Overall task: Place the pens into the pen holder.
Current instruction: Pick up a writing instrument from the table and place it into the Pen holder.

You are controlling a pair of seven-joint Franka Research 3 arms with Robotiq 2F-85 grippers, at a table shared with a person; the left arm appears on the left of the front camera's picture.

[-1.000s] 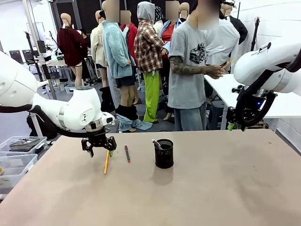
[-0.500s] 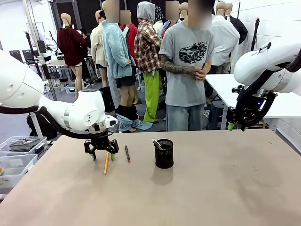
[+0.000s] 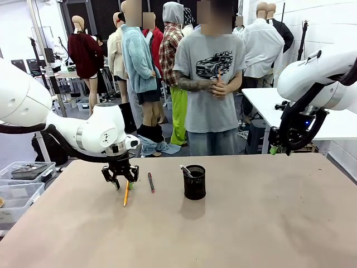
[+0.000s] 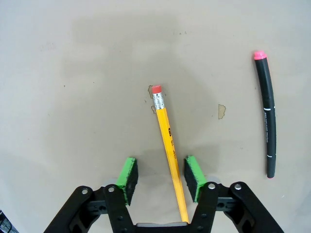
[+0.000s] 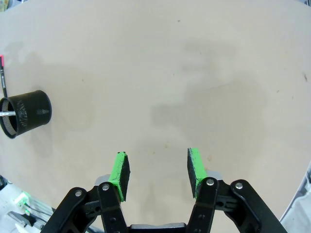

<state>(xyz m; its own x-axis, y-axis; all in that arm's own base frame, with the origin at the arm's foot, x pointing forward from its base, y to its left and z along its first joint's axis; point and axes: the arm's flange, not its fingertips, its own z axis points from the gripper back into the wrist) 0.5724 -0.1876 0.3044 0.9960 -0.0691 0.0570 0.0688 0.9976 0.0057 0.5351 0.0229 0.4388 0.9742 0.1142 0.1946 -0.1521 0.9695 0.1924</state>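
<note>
Past the far edge of my flat tan counter (image 3: 251, 223) lies grey floor (image 3: 17, 146). A white table (image 3: 268, 109) stands beyond the far right corner, by a white wall (image 3: 329, 25); clear plastic bins (image 3: 22, 192) flank the left edge.

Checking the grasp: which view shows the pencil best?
Left wrist view: the pencil lies large between the green pads, untouched, eraser end far. Front view gives a thin sliver below the left gripper.

Pencil (image 4: 165, 126) end hid. behind left tool (image 4: 160, 167); pen (image 3: 186, 169) in holder (image 3: 194, 185) too small.
</note>
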